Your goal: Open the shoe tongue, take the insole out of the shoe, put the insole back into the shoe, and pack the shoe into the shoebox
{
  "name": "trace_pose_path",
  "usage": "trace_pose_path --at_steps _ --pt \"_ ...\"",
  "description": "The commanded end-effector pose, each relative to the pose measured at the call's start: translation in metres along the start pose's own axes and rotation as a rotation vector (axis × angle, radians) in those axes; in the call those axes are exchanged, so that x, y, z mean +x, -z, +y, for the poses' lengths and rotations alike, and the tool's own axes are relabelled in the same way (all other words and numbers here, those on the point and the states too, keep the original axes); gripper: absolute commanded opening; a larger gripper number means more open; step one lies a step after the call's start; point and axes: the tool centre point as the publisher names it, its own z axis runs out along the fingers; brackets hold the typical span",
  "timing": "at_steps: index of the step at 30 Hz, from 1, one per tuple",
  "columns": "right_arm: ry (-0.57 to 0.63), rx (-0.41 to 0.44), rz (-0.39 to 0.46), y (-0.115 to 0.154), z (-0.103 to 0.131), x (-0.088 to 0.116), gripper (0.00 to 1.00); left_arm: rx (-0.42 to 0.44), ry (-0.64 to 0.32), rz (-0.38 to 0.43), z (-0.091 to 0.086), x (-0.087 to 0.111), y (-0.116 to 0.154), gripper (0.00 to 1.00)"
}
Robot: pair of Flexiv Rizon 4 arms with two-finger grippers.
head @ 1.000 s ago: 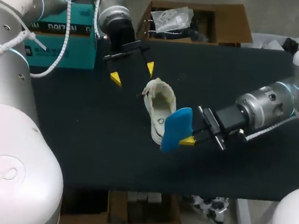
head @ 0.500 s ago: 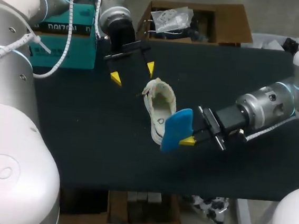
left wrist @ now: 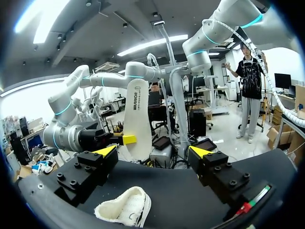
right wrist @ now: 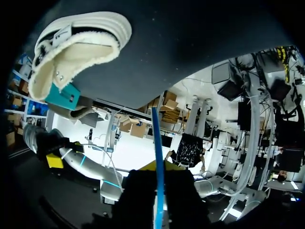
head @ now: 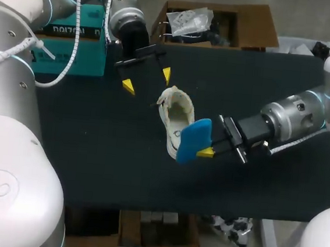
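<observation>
Two grippers: both over the black table (head: 92,151), one coming in from each side.
Left gripper (head: 147,81): hangs just past the shoe's toe end; fingers spread wide, nothing between them, touching nothing.
Shoe (head: 171,115): white with a fleecy lining, lying on the table near its middle, opening upward; toe toward the left gripper, heel toward the near edge. In the left wrist view the shoe shows low between that gripper's open fingers.
Insole (head: 194,139): blue on one face, pale on the other; out of the shoe, held on edge and roughly upright at the shoe's heel end.
Right gripper (head: 206,152): clamped on the insole. In its own wrist view the insole runs edge-on as a thin blue line between the fingers, with the shoe ahead of it.
In the way: from the head view the insole covers part of the shoe's heel and hides the right gripper's second tip. Its lower edge seems clear of the shoe, though contact cannot be ruled out.
Shoebox (head: 67,50): teal, at the table's far left, well apart from the shoe; partly hidden by the left arm (head: 126,14) and its white coiled cable (head: 75,27).
</observation>
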Motion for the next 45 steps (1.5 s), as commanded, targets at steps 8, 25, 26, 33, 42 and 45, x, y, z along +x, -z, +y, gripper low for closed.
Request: trace_pose_path --at_steps 8,25,26,33,42,45 --pt "0.002 -0.067 0.151 0.0 -0.005 0.015 0.0 -0.219 0.101 -0.426 -0.026 0.039 -0.035 1.0" --pt "0.018 -0.044 0.232 0.005 0.003 0.034 0.0 -0.22 0.126 -0.521 -0.027 0.045 -0.039 1.0" --pt "0.018 -0.044 0.232 0.005 0.003 0.034 0.0 -0.22 0.126 -0.521 -0.027 0.045 -0.039 1.0" --pt "0.023 -0.075 0.343 -0.004 0.018 0.051 0.0 -0.281 0.201 -0.616 -0.007 0.036 -0.073 1.0" --pt "0.071 -0.089 0.435 -0.014 0.035 0.062 0.0 -0.403 0.193 -0.92 0.007 0.032 -0.105 1.0" --pt "0.09 -0.074 0.449 -0.015 0.039 0.064 0.0 -0.407 0.198 -0.976 0.008 0.034 -0.106 1.0"
